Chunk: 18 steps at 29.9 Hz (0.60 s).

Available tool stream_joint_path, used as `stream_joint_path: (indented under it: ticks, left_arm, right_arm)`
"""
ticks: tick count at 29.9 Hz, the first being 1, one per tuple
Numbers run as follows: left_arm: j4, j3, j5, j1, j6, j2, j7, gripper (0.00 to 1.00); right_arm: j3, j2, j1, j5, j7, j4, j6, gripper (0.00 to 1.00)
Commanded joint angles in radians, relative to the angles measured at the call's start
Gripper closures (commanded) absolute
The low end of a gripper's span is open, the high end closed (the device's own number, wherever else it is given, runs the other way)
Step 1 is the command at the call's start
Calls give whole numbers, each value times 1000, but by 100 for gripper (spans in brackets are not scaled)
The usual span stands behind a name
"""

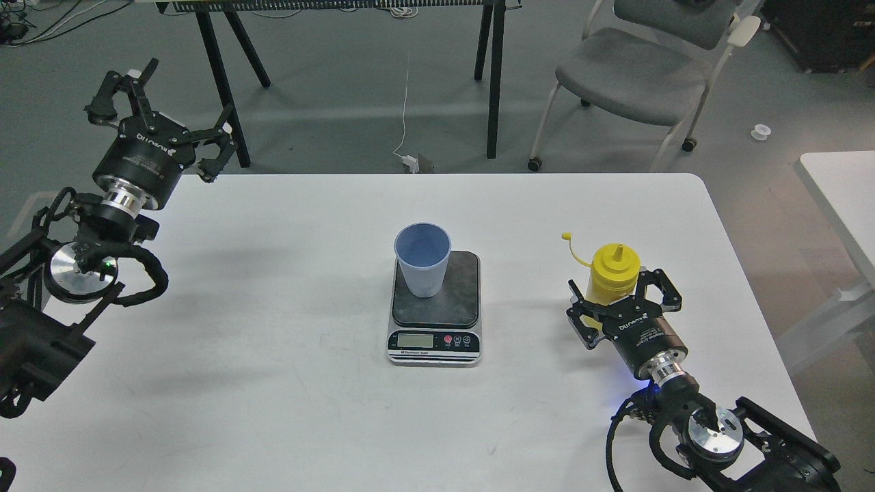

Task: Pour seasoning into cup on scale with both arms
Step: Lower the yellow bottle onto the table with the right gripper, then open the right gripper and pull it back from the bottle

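Right gripper (623,295) reaches around the upright yellow seasoning (614,275), fingers either side; whether it clamps is unclear. Left of it, the cup (423,260) stands on the scale (435,307). Left gripper (171,109) is spread open, far left.

we seem to be in a lab or office workroom: smooth grey floor (342,102), a wheeled grey chair (636,75), a black-legged bench (225,75) beyond the white counter (273,383), loose cables (407,102).
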Motion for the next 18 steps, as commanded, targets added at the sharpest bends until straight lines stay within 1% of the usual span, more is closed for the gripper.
stream_joint_path:
  ticks: [1,7,15,18]
  left_arm:
    - [0,0,0,1,-1,9,1,0]
    - [-2,0,0,1,-1,14,1,0]
    - [-2,0,0,2,-3,14,-1,0]
    - [-25,0,0,2,-3,20,-1,0]
  right_arm:
    - [-3,-12,-19,-1,2,6,0,1]
    - [-5,-46,-67,-1,5,18,0,1]
    - [-2,-124,-169,-1,11,124,0,1]
    - [-3,-165,-229,-1,11,170,0,1]
